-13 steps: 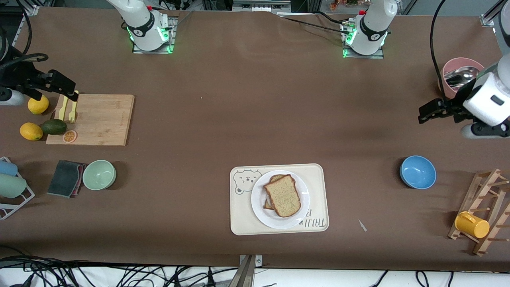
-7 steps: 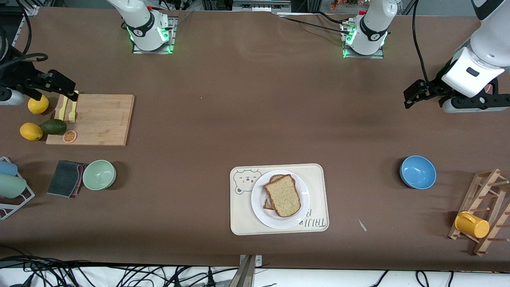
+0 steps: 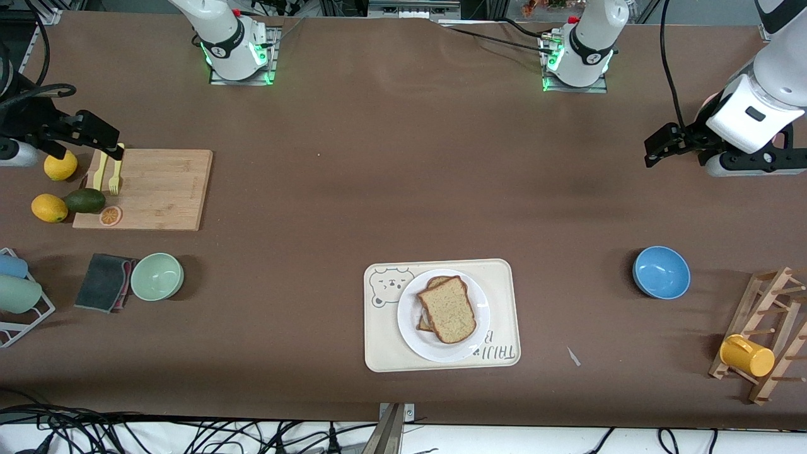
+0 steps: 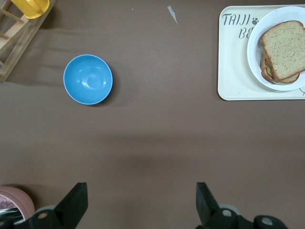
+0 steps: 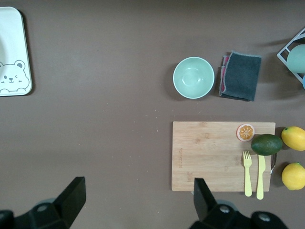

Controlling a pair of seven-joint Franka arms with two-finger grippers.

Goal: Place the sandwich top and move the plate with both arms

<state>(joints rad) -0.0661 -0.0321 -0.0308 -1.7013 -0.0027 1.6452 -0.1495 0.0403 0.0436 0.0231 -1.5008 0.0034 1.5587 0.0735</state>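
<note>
- Over bare bench toward the left arm's end hung the left pincer, fingers spread and empty; the blue bowl lay near it, nothing between.
- The right pincer, spread too, hung over the cutting board edge, above the yellow fork.
- Well apart from both, the sandwich top lay on the plate, on the bear tray.
- A lower slice peeked out, mostly hidden.

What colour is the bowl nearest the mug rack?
Blue bowl, clearest in the left wrist view.
</note>
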